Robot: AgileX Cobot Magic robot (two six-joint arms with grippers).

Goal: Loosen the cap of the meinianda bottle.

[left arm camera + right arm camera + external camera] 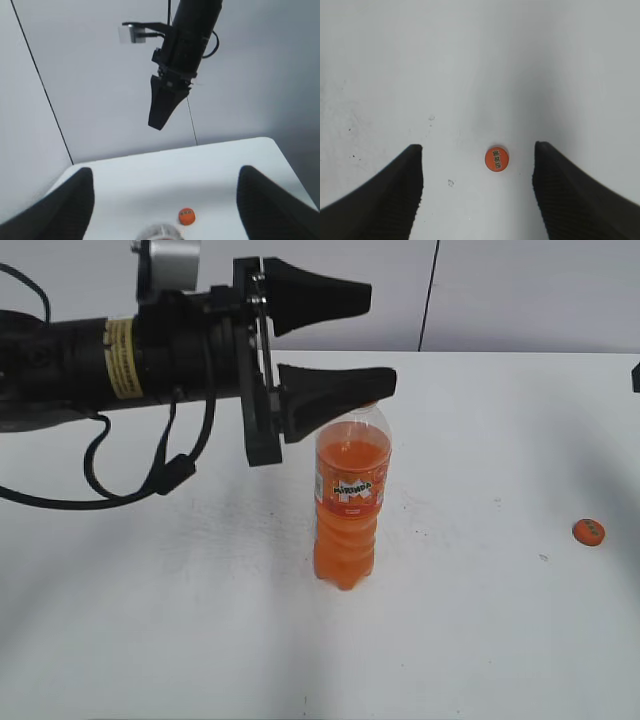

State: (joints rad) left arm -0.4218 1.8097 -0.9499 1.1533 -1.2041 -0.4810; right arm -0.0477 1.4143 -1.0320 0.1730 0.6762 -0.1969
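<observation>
The meinianda bottle (350, 500) stands upright mid-table with orange drink and a Mirinda label. Its top is hidden behind the lower finger of my left gripper (381, 338), which is open and empty, level with the neck. The cap (588, 531) lies flat on the table far to the right, apart from the bottle. It also shows in the left wrist view (186, 216) and the right wrist view (496, 158). My right gripper (477, 147) is open and empty, above the cap, which lies well below its fingers.
The white table (480, 620) ends at a grey wall behind. In the left wrist view the right arm (170, 95) hangs high over the far table end. A blurred pale round shape (159, 233) sits at that view's bottom edge.
</observation>
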